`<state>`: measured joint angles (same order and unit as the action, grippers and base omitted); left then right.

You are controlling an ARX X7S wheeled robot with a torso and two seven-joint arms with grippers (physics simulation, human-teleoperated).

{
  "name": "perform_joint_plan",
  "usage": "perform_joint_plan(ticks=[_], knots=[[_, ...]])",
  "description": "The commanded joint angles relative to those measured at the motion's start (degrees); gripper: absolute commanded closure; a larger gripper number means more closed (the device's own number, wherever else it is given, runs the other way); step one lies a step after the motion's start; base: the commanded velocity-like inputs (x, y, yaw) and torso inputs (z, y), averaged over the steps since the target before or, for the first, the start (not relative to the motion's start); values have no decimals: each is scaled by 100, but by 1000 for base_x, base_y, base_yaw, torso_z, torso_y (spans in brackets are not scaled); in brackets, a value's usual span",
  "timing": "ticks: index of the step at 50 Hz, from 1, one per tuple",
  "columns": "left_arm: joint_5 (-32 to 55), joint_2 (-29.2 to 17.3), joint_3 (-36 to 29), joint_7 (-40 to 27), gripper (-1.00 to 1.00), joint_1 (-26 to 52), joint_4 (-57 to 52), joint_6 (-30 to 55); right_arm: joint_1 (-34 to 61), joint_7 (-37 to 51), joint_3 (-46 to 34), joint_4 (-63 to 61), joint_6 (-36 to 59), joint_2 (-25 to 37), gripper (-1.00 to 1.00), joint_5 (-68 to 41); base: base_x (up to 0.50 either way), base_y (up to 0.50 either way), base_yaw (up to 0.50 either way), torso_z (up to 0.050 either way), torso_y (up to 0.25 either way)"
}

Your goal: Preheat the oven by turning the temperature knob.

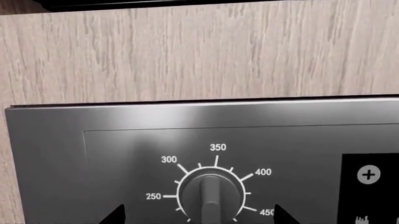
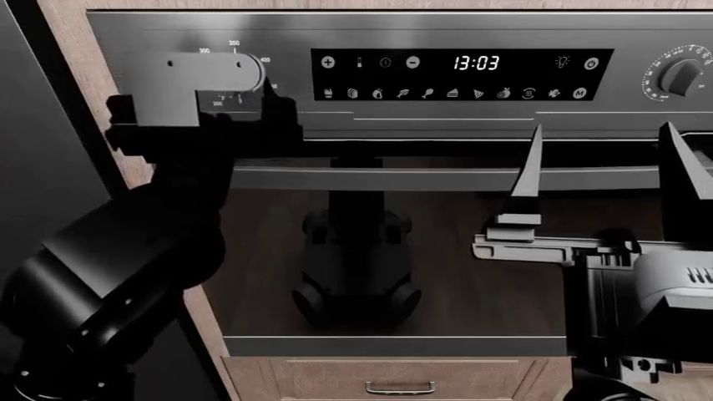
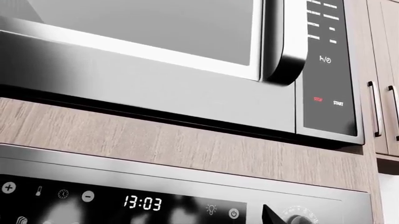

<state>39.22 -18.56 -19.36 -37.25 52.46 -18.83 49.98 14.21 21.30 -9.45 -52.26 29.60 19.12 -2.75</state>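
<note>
The oven (image 2: 446, 25) is stainless steel with a dark glass door, a bar handle (image 2: 446, 178) and a clock panel (image 2: 476, 63) reading 13:03. The temperature knob (image 1: 210, 193), dark grey with a raised ridge standing upright, is ringed by the numbers 250 to 450. My left gripper (image 1: 199, 218) is open, with one dark fingertip on each side of the knob and clear of it. In the head view my left wrist (image 2: 212, 79) hides that knob. My right gripper (image 2: 602, 180) is open and empty in front of the handle, below the other knob (image 2: 680, 75).
A microwave (image 3: 156, 70) with a black STOP/START panel sits above the oven, over a strip of wood-grain panel (image 1: 199, 51). A drawer with a metal pull (image 2: 399, 388) lies below the oven. Cabinet doors with handles (image 3: 376, 109) stand to the right.
</note>
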Motion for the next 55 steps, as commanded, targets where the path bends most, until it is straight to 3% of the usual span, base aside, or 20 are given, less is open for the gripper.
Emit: perform_joint_plan(ticks=[1,54,55], knots=[[45,6,-16,-25,-100,-39,-41,12,-16,27,-21,-31,7,21,-100,-2,0,0,0,0,0],[27,-3,-117,36,-100,23,244,-150,-2,111,-74,6,-29,101,-100,-67,0,0,0,0,0],[53,-5,-97,41,100,26,245,-144,-4,111,-77,10,-34,104,-100,-67,0,0,0,0,0]])
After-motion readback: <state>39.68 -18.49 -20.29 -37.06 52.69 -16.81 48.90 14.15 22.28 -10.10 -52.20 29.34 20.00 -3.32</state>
